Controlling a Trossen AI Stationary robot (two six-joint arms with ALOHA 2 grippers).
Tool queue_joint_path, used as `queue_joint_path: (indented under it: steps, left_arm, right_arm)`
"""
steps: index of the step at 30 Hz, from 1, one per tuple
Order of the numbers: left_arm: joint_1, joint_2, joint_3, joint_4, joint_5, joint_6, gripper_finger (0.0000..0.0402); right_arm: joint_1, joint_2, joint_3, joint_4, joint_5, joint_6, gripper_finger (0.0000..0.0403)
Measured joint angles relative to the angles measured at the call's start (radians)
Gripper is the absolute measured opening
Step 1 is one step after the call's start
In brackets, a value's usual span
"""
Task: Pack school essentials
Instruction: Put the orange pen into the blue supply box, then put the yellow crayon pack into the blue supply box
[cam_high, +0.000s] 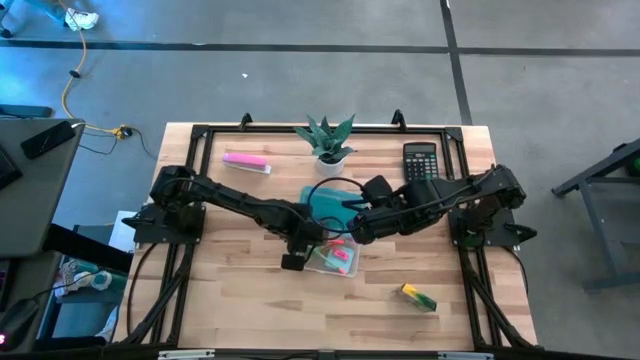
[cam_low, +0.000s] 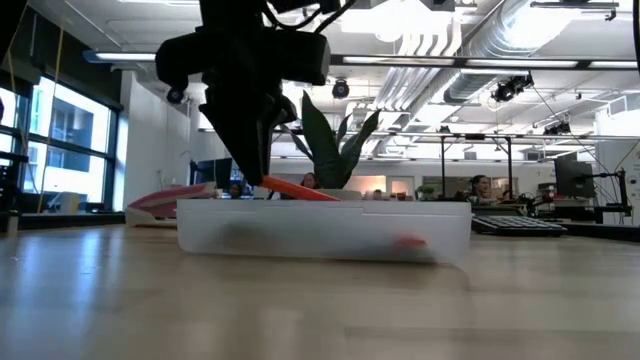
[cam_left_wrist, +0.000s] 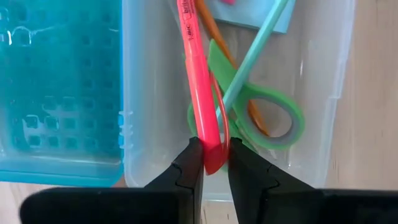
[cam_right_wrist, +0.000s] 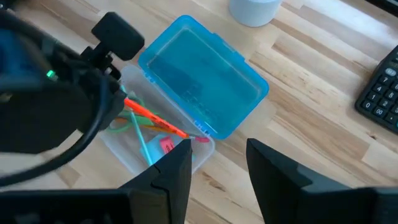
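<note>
Your left gripper (cam_left_wrist: 214, 163) pinches one pink-red pen (cam_left_wrist: 198, 81) over the clear box (cam_left_wrist: 323, 74), its end low inside. The box already holds one pair of green-handled scissors (cam_left_wrist: 273, 118), one turquoise pen (cam_left_wrist: 255, 56), one orange pencil (cam_left_wrist: 217, 37) and one light-blue note pad (cam_left_wrist: 261, 15) (blue lid (cam_right_wrist: 199, 81) hinged open). One yellow-green block (cam_high: 419, 297) lies apart on the table (cam_high: 240, 300). Your right gripper (cam_right_wrist: 217, 162) hovers beside the box, fingers spread, holding nothing.

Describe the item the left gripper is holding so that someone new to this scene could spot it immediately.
Find the clear plastic box with its blue lid open at the middle of the wooden table. The left gripper pinches the pink-red pen over it. It is the only pink stick at the box, crossing the green-handled scissors.
</note>
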Motion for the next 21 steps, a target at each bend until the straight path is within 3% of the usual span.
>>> queue_joint_path:
  steps: [9,16,21]
  left_arm:
    - [0.040,0.000,0.000,0.003,0.046,-0.028,0.0099]
    - [0.053,0.000,0.001,0.003,0.048,-0.098,0.0164]
    - [0.064,0.000,0.001,0.002,0.093,-0.124,0.0189]
  right_arm:
    - [0.000,0.000,0.000,0.000,-0.069,-0.171,0.0144]
    - [0.010,0.000,0.000,0.000,-0.067,-0.306,0.0144]
    - [0.026,-0.018,0.000,0.000,-0.064,-0.404,0.0144]
